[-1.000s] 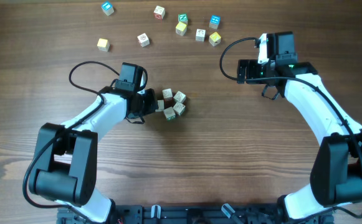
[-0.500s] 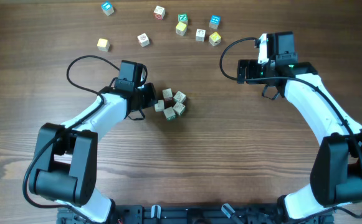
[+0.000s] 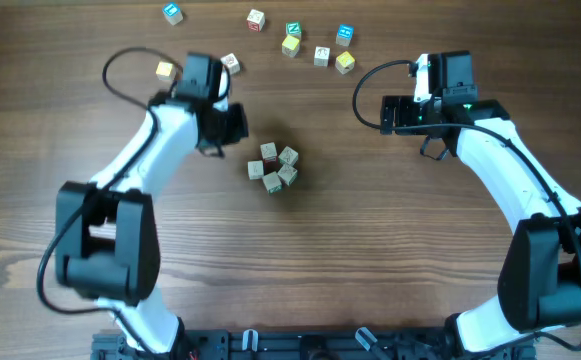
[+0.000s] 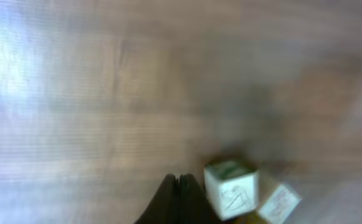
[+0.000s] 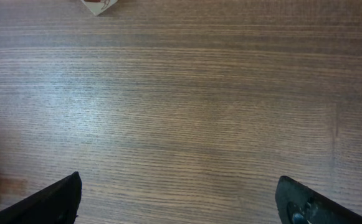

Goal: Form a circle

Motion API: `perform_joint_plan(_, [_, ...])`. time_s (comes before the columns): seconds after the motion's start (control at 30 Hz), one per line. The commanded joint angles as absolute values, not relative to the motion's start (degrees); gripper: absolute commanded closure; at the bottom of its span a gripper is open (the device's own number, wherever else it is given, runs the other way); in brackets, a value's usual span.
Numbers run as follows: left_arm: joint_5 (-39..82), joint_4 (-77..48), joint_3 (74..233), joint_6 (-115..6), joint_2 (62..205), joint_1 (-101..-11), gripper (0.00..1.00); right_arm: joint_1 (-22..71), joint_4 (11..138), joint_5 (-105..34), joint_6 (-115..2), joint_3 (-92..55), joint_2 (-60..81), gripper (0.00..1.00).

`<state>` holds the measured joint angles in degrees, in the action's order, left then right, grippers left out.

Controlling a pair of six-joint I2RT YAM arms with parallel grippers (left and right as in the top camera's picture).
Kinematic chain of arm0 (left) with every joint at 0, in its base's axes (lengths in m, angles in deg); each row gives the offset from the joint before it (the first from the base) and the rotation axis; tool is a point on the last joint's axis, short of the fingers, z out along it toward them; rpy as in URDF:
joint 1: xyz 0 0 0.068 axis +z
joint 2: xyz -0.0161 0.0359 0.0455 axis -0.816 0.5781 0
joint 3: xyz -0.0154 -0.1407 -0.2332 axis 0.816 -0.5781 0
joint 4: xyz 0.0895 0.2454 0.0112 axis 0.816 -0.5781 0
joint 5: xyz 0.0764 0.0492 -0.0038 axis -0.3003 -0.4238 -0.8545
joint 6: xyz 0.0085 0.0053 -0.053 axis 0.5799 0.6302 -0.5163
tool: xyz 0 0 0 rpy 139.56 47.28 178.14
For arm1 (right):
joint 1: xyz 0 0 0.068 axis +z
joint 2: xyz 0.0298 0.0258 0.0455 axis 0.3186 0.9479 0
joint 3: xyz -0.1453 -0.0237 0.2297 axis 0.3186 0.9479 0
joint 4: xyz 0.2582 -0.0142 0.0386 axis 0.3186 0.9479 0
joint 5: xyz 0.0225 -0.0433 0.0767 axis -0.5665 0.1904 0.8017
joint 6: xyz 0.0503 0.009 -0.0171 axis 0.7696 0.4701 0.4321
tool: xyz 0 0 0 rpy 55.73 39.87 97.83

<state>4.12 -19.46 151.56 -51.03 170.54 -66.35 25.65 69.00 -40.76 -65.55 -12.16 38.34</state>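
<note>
**Left arm backs off the ring**

The left tool (image 3: 232, 125), touching the circle (image 3: 273, 167) a second ago, has swung up and away toward the loose cubes (image 3: 230, 62). Bare desk (image 3: 242, 150) now separates tool and ring.

A tight ring of small cubes (image 3: 273, 167), seemingly five, lies on the table (image 3: 370, 260). The left gripper (image 3: 232, 124) hangs near it, apart, and loose cubes (image 3: 321, 55) scatter beyond.

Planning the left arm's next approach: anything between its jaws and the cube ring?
Nothing visible. Only bare table separates the left gripper, jaws shut, from the circle. The loose cubes lie farther back, off that line.
</note>
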Motion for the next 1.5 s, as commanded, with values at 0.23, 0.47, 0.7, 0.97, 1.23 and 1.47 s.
perform_joint_plan(0.23, [8.23,-22.52,165.42,-47.05,183.29,-70.13,0.96,25.78,68.89,-40.74,-65.35,-12.2,37.95,0.0])
perform_joint_plan(0.47, [5.67,-21.95,164.96,-47.09,184.75,-72.66,0.96,25.78,68.89,-40.76,-65.38,-12.2,37.95,0.0])
perform_joint_plan(0.7, [2.61,-21.36,162.09,-47.11,184.75,-73.69,0.96,25.78,68.89,-40.74,-65.38,-12.2,37.95,0.0])
perform_joint_plan(0.97, [2.39,-21.36,159.91,-47.11,184.75,-74.94,0.96,25.78,68.89,-40.74,-65.35,-12.2,37.95,0.01])
perform_joint_plan(1.23, [2.2,-22.41,159.78,-47.11,184.75,-74.94,0.96,25.78,68.89,-40.74,-65.35,-12.2,37.95,0.0])
perform_joint_plan(1.47, [-1.1,-20.35,159.8,-47.11,184.75,-74.91,0.94,25.78,68.89,-40.74,-65.38,-12.2,37.95,0.0])
